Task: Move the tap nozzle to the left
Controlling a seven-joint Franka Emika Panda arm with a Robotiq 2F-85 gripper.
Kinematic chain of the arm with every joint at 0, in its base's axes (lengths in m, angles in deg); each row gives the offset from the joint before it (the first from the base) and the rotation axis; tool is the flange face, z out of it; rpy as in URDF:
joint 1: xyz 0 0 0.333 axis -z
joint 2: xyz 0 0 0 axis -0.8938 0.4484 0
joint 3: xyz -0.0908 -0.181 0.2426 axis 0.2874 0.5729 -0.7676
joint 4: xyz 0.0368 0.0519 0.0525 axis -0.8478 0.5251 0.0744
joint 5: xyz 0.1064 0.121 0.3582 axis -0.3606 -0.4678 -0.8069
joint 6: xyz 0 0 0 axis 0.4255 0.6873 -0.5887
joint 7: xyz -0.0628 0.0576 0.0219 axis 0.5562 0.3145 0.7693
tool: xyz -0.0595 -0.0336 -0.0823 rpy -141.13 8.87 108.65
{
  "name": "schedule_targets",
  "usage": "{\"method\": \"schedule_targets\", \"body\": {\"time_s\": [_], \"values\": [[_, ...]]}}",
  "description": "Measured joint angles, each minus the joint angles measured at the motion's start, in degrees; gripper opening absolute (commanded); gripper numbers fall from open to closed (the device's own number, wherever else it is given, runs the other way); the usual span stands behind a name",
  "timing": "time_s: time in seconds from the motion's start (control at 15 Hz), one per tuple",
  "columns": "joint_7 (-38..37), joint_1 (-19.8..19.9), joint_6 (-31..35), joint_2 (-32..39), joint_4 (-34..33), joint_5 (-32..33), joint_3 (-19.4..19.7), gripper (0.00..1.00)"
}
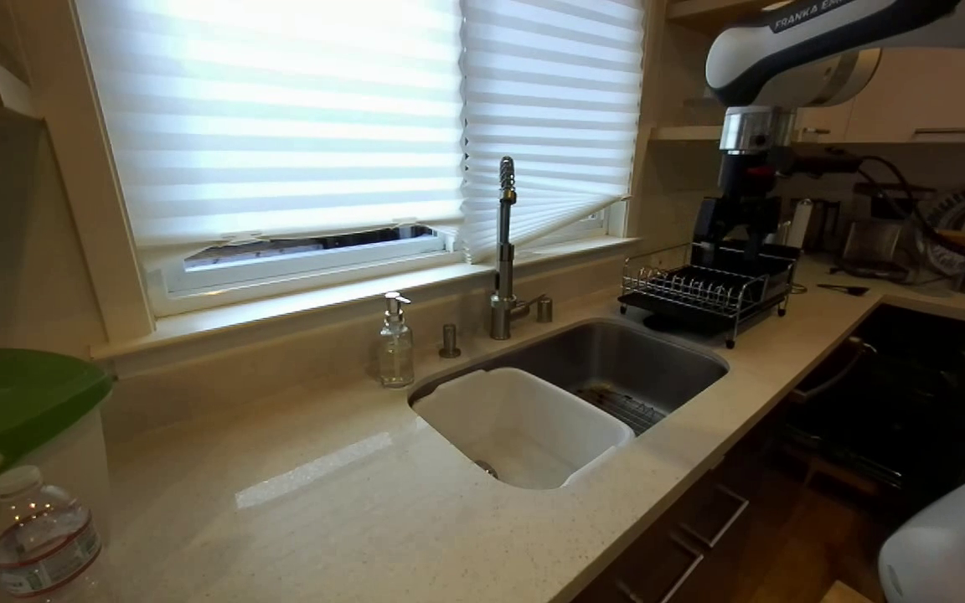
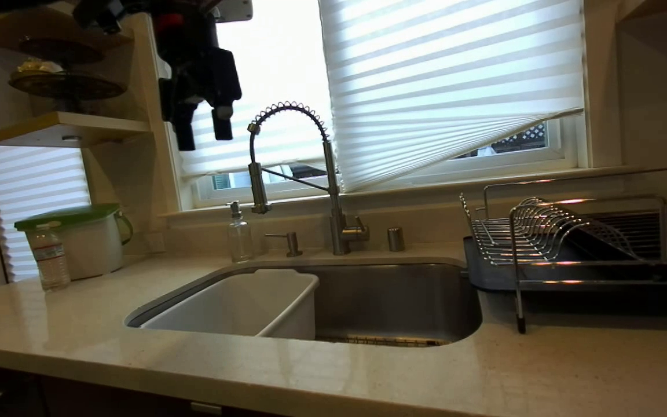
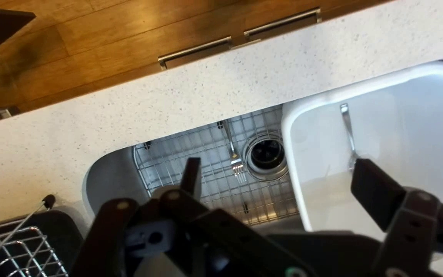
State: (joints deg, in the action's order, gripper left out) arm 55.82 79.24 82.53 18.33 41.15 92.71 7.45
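Note:
The tap nozzle is a tall chrome faucet with an arched spring-coil spout, standing behind the sink; it shows in both exterior views (image 1: 505, 268) (image 2: 332, 174). Its spray head (image 2: 258, 188) hangs down and points toward the soap bottle side in that exterior view. In an exterior view, my gripper (image 1: 730, 251) appears to the right of the tap, in front of the dish rack. In an exterior view, my gripper (image 2: 205, 138) appears up and left of the spout, apart from it. In the wrist view, my gripper (image 3: 277, 167) is open and empty above the sink; the tap is out of view.
The sink holds a white tub (image 3: 296, 173) and a wire grid with a fork (image 3: 233, 154). A glass soap bottle (image 2: 240, 234) and short pump (image 2: 292, 243) stand by the tap. A metal dish rack (image 1: 700, 289) stands beside the sink. A green-lidded bin (image 2: 90, 243) is at the far end.

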Motion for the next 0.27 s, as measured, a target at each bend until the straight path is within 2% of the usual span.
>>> {"method": "schedule_targets", "body": {"time_s": [0.27], "values": [[6.89, -3.32, -4.69, -3.18, 0.48, -1.35, 0.68, 1.00]]}}
